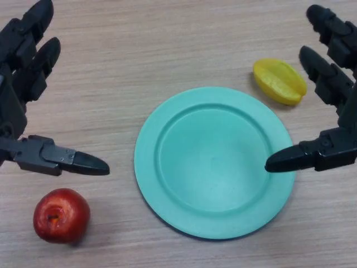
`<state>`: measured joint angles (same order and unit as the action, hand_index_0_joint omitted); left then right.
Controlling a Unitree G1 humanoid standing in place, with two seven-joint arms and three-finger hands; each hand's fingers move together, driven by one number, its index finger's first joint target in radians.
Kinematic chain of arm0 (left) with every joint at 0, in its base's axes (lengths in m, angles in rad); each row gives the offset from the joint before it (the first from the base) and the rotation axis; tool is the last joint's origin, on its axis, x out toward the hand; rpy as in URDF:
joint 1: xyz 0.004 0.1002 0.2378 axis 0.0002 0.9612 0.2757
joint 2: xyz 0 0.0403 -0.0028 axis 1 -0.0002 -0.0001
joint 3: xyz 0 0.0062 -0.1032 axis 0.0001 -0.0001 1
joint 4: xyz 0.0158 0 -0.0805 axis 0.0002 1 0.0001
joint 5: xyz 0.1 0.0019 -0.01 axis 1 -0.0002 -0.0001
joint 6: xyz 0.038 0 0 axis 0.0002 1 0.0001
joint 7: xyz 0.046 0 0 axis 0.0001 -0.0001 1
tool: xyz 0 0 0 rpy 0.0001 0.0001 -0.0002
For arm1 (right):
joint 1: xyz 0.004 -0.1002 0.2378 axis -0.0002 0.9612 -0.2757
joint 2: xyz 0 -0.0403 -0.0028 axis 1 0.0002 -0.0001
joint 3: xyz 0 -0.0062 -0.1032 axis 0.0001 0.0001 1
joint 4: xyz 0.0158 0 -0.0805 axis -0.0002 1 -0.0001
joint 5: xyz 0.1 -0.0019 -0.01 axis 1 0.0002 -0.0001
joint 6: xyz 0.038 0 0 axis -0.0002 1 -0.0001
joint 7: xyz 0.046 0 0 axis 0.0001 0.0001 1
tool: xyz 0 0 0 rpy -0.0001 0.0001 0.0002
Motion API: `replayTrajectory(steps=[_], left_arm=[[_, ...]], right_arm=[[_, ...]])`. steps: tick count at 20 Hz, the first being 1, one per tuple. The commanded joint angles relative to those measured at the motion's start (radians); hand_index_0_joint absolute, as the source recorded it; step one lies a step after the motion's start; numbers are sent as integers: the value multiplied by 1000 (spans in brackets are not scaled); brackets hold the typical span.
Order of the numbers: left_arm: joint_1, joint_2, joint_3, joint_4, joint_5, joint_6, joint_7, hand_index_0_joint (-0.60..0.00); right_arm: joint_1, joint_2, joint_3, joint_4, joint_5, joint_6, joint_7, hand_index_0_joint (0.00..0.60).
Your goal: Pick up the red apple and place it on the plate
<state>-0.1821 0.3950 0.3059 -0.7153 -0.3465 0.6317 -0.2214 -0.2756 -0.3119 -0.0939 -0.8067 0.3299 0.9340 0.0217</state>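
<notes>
Head view shows the red apple (pixel 61 215) resting on the wooden desk (pixel 167 50) at the lower left, apart from the teal plate (pixel 162 184) that sits in the middle, so the pick has not begun. The left hand (pixel 25 84) hovers high above the desk, beyond the apple, with its fingers spread and straight, thumb pointing toward the plate, holding nothing. The right hand (pixel 329 100) is likewise spread wide, its thumb tip over the plate's right rim.

The apple is round and smooth, so a closing hand that arrives off-centre would likely squeeze it out sideways and send it rolling, perhaps off the near edge of the desk. A low carry could clip the plate's raised rim and shove the plate. The right thumb may nudge the plate too. A yellow starfruit (pixel 279 81) lies near the right hand and could be knocked.
</notes>
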Motion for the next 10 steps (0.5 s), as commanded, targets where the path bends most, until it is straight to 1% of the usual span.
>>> replayTrajectory(steps=[1,2,5,6,7,8,9,10], left_arm=[[-34,64,99,-33,-10,-136,39,0],[-29,61,86,-3,15,-189,42,0],[-35,60,63,21,49,-224,56,0],[-38,54,54,19,64,-238,63,0],[-39,54,52,15,65,-235,63,0],[-32,43,47,10,75,-251,66,0],[-28,40,47,6,74,-250,67,0],[-24,42,57,-28,61,-208,71,0]], right_arm=[[-40,-24,-42,-50,-22,-197,2,0],[-37,-23,-49,-52,-23,-202,12,0],[-16,-30,-61,-62,-31,-224,42,0],[-2,-34,-64,-63,-41,-234,59,0],[5,-36,-65,-63,-48,-239,68,0],[16,-39,-77,-64,-57,-248,91,0],[17,-39,-81,-65,-60,-249,97,0],[29,-43,-81,-77,-75,-245,109,0]])
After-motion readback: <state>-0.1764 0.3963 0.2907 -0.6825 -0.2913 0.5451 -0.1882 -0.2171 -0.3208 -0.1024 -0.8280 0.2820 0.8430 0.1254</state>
